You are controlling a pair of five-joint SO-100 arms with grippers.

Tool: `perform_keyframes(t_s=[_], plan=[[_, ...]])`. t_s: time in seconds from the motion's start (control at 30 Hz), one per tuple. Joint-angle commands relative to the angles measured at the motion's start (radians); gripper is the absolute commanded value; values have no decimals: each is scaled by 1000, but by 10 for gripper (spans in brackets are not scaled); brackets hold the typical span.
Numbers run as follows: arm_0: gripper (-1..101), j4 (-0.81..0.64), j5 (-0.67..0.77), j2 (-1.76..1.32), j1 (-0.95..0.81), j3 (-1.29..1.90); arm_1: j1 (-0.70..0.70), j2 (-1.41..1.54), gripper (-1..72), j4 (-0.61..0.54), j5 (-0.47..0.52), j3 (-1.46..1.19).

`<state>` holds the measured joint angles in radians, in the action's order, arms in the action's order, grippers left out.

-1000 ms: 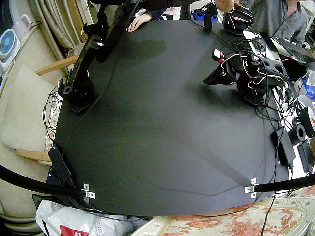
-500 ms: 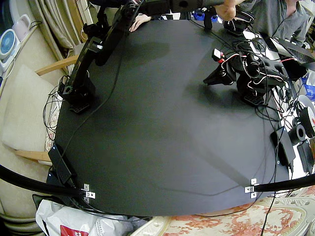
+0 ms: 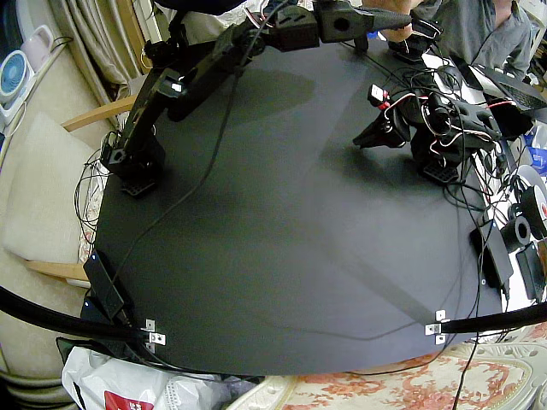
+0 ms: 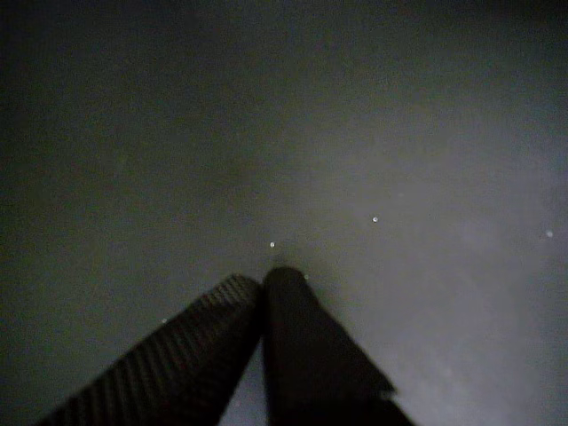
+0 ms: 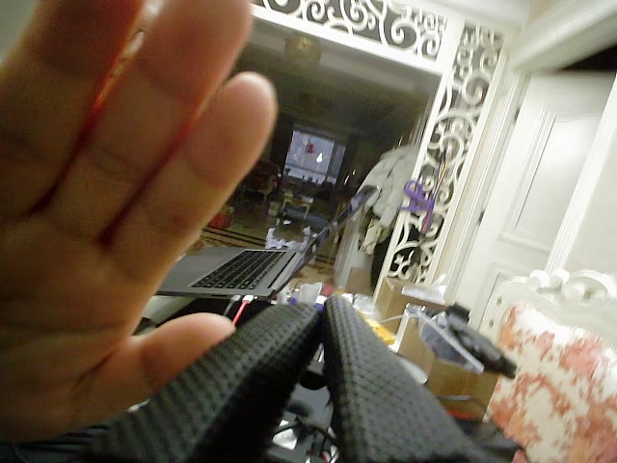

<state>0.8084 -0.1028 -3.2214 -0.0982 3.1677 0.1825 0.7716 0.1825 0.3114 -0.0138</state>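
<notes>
I find the right gripper [image 5: 323, 313] reaching out at twelve o'clock of the table [image 3: 282, 256], jaws pressed together on nothing. A person's hand [image 5: 106, 222] shows an open palm just beside it, at nine o'clock. The left gripper [image 4: 264, 280] rests at two o'clock, closed and empty. I judge nothing grasped yet.
</notes>
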Motion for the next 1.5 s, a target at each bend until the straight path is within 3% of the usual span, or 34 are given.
perform_keyframes(t_s=[0.0,0.13,0.97,1.3,1.47], plan=[[0,-12,-11,-18,-18,14,44,11,-5,-189,118,-11],[0,-12,-11,-18,-18,14,48,5,-5,-238,164,-25],[0,-12,-11,-18,-18,14,37,3,-5,-196,143,-15],[0,-12,-11,-18,-18,14,-160,8,-5,479,-104,201],[0,-12,-11,-18,-18,14,-364,43,-5,1019,-250,330]])
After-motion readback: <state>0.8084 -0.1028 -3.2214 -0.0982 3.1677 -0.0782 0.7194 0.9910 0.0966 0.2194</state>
